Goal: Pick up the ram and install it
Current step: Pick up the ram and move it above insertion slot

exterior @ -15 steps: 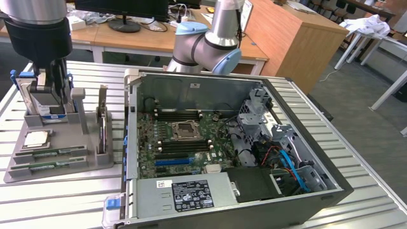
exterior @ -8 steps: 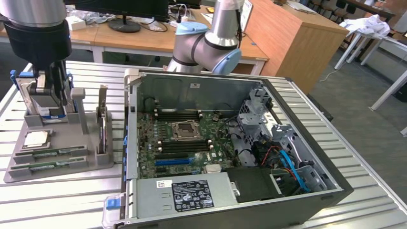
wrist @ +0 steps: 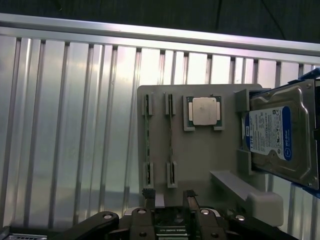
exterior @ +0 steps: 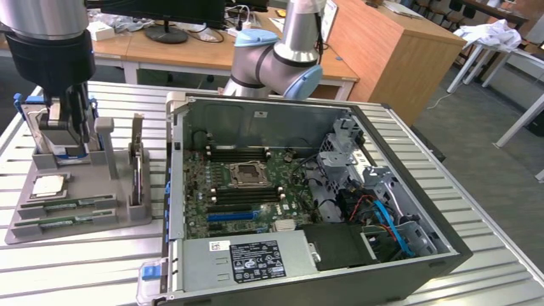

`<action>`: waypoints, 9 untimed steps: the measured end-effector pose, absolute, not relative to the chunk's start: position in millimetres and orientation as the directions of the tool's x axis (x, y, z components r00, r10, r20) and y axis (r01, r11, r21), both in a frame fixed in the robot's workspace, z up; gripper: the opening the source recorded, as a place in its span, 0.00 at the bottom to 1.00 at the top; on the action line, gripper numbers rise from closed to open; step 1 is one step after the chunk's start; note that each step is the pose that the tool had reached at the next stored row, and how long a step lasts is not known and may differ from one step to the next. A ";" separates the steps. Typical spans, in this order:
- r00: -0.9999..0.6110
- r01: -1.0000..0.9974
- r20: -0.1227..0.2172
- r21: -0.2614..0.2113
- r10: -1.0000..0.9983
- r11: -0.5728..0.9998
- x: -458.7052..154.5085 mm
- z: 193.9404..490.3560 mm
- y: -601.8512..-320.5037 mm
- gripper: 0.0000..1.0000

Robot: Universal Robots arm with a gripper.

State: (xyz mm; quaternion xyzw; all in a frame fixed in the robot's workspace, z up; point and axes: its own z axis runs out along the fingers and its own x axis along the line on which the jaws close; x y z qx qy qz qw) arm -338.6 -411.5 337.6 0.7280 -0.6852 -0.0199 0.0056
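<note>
Presumably for easy pinching, we note the ram (wrist: 170, 135) stands edge-up in the holder (wrist: 200, 160); gripper (wrist: 169, 199) above the holder, jaws apart, empty.

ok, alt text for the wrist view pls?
The open tool hangs over a grey holder on a ribbed metal table, gripping nothing. The holder carries two ram sticks on edge in slots, a CPU in a square recess and a blue-labelled hard drive standing beside it.
</note>
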 end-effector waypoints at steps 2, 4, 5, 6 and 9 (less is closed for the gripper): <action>0.060 -0.998 -0.021 0.035 -0.998 -0.061 -338.9 336.7 -411.6 0.36; 0.060 -0.998 -0.021 0.035 -0.998 -0.061 -339.1 335.8 -411.6 0.36; 0.060 -0.998 -0.021 0.035 -0.998 -0.061 -339.2 335.4 -411.6 0.36; 0.060 -0.998 -0.021 0.035 -0.998 -0.061 -339.3 335.0 -411.6 0.36; 0.060 -0.998 -0.021 0.035 -0.998 -0.061 -339.5 333.6 -411.6 0.36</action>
